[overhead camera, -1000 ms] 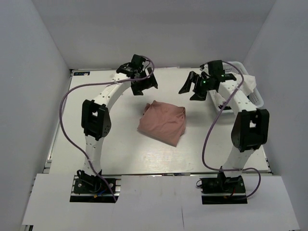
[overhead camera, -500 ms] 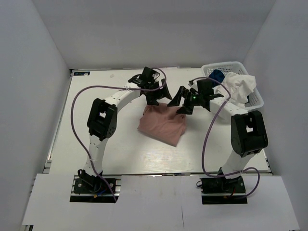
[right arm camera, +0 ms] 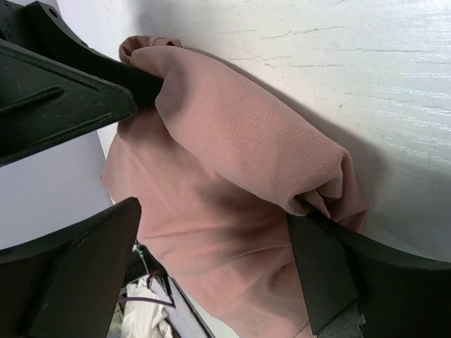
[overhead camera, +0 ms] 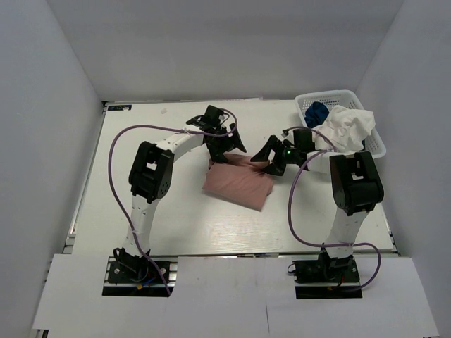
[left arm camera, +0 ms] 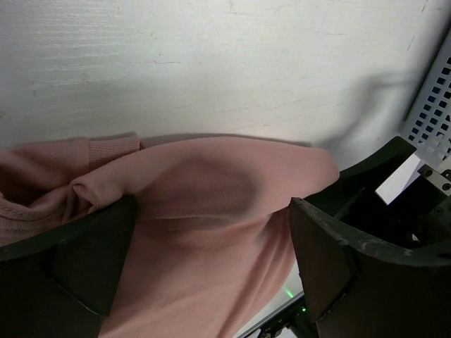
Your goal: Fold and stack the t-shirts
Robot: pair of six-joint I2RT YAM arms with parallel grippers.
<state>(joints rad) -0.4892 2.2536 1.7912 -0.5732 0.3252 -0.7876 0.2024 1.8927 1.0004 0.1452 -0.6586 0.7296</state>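
A: Jaws first — how do they stand?

B: Spread wide on both arms, with nothing pinched. In its wrist view the left gripper (left arm camera: 211, 211) straddles the dusty-pink t-shirt (left arm camera: 225, 162). Cloth fills the whole gap, and one of its fingers (left arm camera: 91, 260) lies against a ribbed cuff bunched up on that side.

A: And the right one?

B: Much the same. The right gripper (right arm camera: 215, 215) is open just as far over a rolled edge of the pink cloth, with a fingertip on either side of the fold. I cannot tell whether the pads actually press into the cloth. A dark finger of the left gripper shows in the top corner of that view, its tip at the shirt's bunched corner.

A: Where does the shirt lie?

B: It lies in the middle of the table (overhead camera: 162, 211), folded into a rough rectangle and set slightly askew. Both grippers are down at its far edge, the left at the far-left corner and the right at the far-right corner. They are near each other but apart.

A: Beyond that?

B: In the far right corner of the table stands a white mesh basket (overhead camera: 375, 144). It holds a royal-blue t-shirt (overhead camera: 317, 111) towards its left end and a crumpled white t-shirt (overhead camera: 349, 125) — that one is heaped above the rim.
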